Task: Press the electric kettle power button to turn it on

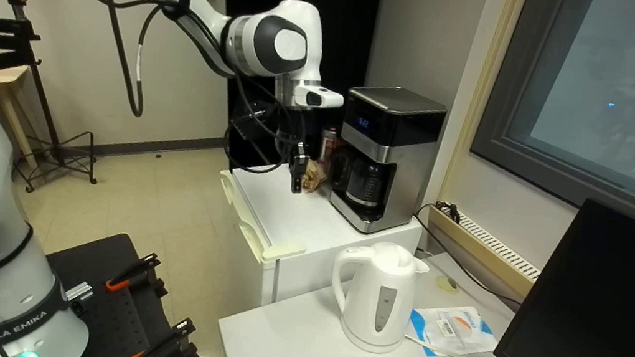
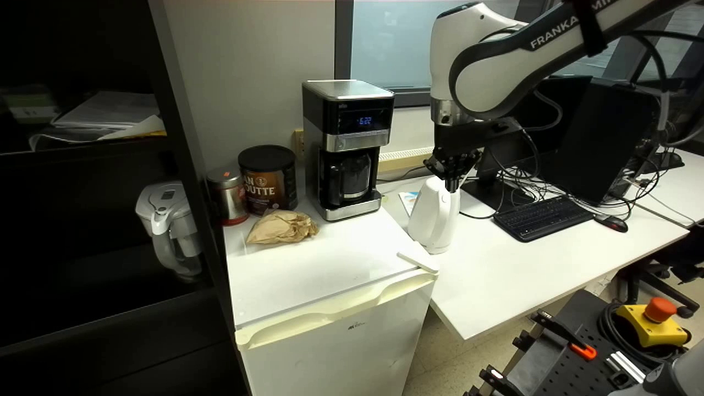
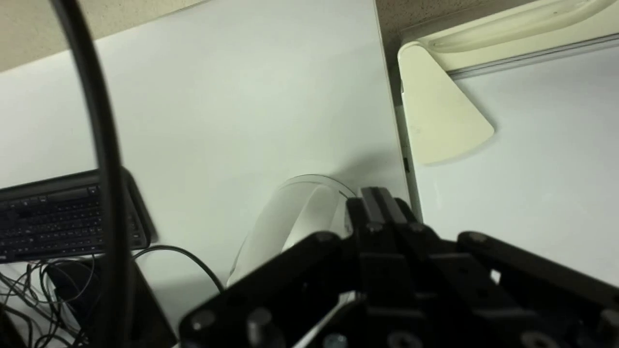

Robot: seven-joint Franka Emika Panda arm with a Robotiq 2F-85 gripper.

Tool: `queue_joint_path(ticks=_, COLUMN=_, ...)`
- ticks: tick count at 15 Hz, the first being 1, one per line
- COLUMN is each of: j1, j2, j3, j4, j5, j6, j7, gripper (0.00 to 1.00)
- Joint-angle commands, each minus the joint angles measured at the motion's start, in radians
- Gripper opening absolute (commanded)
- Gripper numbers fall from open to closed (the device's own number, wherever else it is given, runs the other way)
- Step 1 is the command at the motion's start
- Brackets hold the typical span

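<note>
The white electric kettle stands upright on the white desk beside the fridge. It also shows in an exterior view, partly behind my gripper, and in the wrist view, where the fingers and linkage cover part of it. My gripper points down, with its fingertips above the level of the fridge top. Its black fingertips are together with nothing between them, as the wrist view shows. In an exterior view the fingertips overlap the kettle's upper part; contact cannot be told. The power button cannot be made out.
A black and silver coffee machine stands on the white fridge, near a brown paper bag and a dark can. A monitor, a keyboard and cables share the desk. A packet lies by the kettle.
</note>
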Motion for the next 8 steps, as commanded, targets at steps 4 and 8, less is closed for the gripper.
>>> queue_joint_path(ticks=4, j1=0.008, j2=0.122, j3=-0.074, j4=0.088, j5=0.007, j6=0.000, j7=0.105, gripper=0.00)
queue_joint_path(ticks=8, j1=0.011, j2=0.183, j3=-0.113, j4=0.132, j5=0.008, j6=0.007, j7=0.177, gripper=0.00)
